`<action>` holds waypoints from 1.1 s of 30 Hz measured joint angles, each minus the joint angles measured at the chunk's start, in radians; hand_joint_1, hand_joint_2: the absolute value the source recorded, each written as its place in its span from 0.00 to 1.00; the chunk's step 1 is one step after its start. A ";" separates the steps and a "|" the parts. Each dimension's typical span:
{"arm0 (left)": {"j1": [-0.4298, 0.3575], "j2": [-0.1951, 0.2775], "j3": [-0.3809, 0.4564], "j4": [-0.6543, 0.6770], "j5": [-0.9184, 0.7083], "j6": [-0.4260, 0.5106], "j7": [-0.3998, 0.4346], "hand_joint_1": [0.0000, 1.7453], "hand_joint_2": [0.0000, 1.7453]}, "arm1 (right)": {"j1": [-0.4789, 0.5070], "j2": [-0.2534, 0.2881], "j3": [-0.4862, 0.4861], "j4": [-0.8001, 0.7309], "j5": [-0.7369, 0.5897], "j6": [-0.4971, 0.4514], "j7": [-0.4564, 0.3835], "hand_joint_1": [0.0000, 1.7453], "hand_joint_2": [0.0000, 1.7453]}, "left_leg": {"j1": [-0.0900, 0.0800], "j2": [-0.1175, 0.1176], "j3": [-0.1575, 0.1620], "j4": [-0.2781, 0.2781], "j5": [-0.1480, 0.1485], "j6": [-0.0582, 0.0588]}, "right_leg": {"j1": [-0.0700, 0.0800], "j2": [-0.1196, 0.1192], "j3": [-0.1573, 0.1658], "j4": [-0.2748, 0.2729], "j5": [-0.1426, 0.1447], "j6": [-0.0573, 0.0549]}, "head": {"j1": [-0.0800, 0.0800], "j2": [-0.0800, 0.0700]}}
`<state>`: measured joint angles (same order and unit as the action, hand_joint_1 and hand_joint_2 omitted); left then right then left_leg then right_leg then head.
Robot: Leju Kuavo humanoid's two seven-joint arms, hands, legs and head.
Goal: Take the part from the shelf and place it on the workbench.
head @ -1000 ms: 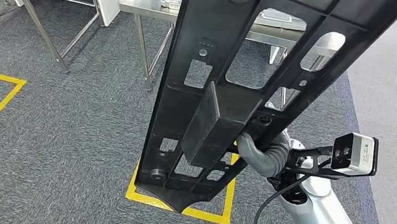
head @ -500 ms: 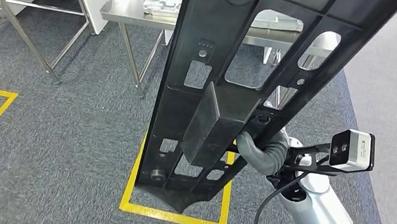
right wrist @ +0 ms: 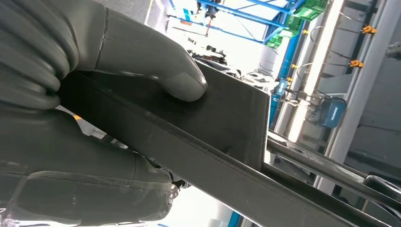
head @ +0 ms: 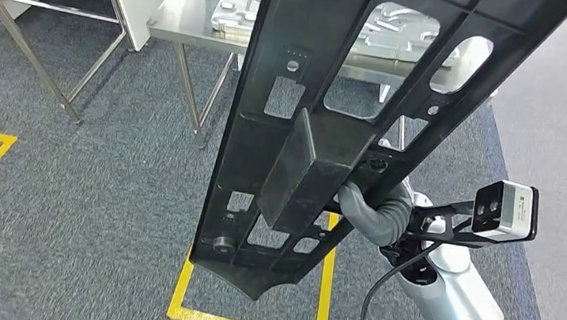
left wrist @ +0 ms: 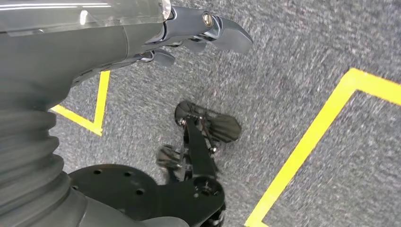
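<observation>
Black plastic, long and ribbed: the part [head: 332,125] stands nearly upright before you, clasped at its boxy middle by your right hand [head: 374,213], thumb pressed flat on it. Your left hand [left wrist: 198,33] hangs over the carpet, holding nothing, fingers loosely apart. You are mid-carry; the steel tabletop [head: 180,14] lies far ahead. Next, I judge, close in and lower the part flat.
</observation>
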<state>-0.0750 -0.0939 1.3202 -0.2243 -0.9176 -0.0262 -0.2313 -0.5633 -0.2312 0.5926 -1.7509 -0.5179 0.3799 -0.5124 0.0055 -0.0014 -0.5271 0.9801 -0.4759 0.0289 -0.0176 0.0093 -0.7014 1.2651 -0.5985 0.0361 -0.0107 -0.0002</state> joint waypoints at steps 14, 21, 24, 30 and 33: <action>-0.003 -0.003 0.002 0.000 0.011 0.003 0.002 0.00 1.00 | -0.016 0.002 0.005 0.014 -0.012 0.011 -0.008 1.00 1.00 | 0.007 0.001 -0.130 0.314 -0.163 -0.059 | 0.006 -0.004 0.124 -0.267 0.152 -0.059 | -0.008 0.000; 0.003 -0.003 0.002 0.000 0.006 0.003 0.000 0.00 1.00 | -0.018 0.006 0.006 0.014 -0.012 -0.005 -0.005 1.00 1.00 | 0.001 0.001 -0.104 0.042 0.045 -0.032 | 0.012 0.002 0.201 -0.263 0.086 -0.032 | -0.009 0.000; 0.002 -0.003 0.002 0.000 0.001 0.002 -0.001 0.00 1.00 | -0.020 0.006 0.006 0.010 -0.011 -0.010 -0.006 1.00 1.00 | 0.004 -0.002 -0.077 0.033 0.040 -0.009 | 0.012 0.002 0.204 -0.228 0.084 -0.013 | -0.006 0.000; 0.001 -0.002 0.002 0.000 -0.001 0.001 -0.003 0.00 1.00 | -0.017 0.007 0.006 0.005 -0.009 -0.020 -0.007 1.00 1.00 | 0.000 -0.005 -0.031 0.031 0.002 0.006 | 0.010 -0.002 0.017 0.016 -0.010 -0.003 | -0.001 0.000; 0.003 -0.003 0.002 0.001 -0.002 0.001 -0.003 0.00 1.00 | -0.015 0.006 0.005 0.005 -0.008 -0.021 -0.008 1.00 1.00 | -0.005 -0.006 0.007 0.030 -0.026 0.002 | 0.018 -0.002 0.044 -0.143 0.109 -0.022 | 0.000 0.000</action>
<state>-0.0723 -0.0974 1.3218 -0.2237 -0.9194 -0.0252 -0.2344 -0.5782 -0.2247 0.5979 -1.7456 -0.5262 0.3593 -0.5200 0.0002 -0.0073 -0.5203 1.0103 -0.5016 0.0311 0.0000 0.0068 -0.6575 1.1218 -0.4892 0.0144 -0.0108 -0.0002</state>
